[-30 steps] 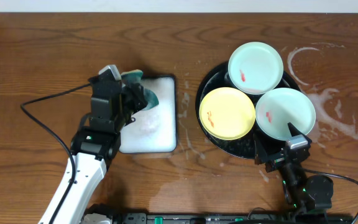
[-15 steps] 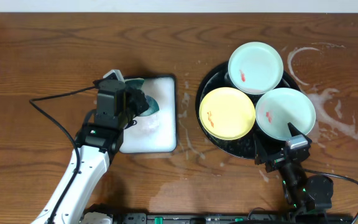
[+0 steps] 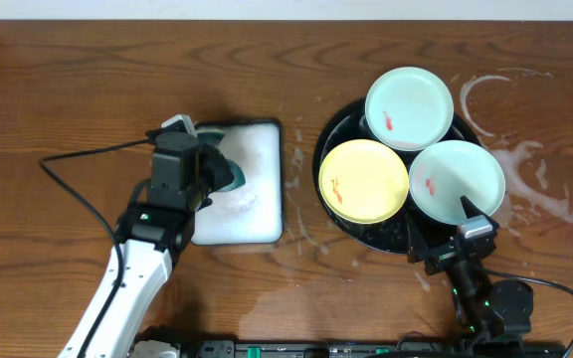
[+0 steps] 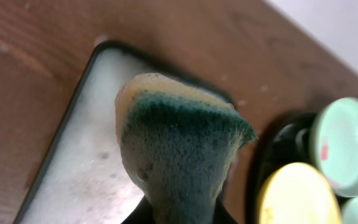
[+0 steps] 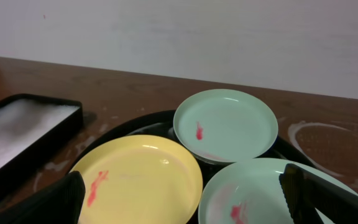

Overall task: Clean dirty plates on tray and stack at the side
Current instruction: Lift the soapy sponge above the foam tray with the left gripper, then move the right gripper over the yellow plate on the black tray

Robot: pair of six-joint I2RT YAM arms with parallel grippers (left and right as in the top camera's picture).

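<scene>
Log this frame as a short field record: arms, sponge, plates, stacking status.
left end effector: shut on sponge, over foam tray
right end effector: open, at black tray near edge
plates: yellow plate and two mint plates, all on black tray, all red-smeared
stacked at side: none

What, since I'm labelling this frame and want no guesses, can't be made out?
Fingertips of the left tool: left wrist view, behind the sponge and cut off by the bottom edge.
Front of the near plate: right wrist view, cut off by the bottom edge.
Near rim of the tray: overhead view, hidden under the right tool and its arm.
</scene>
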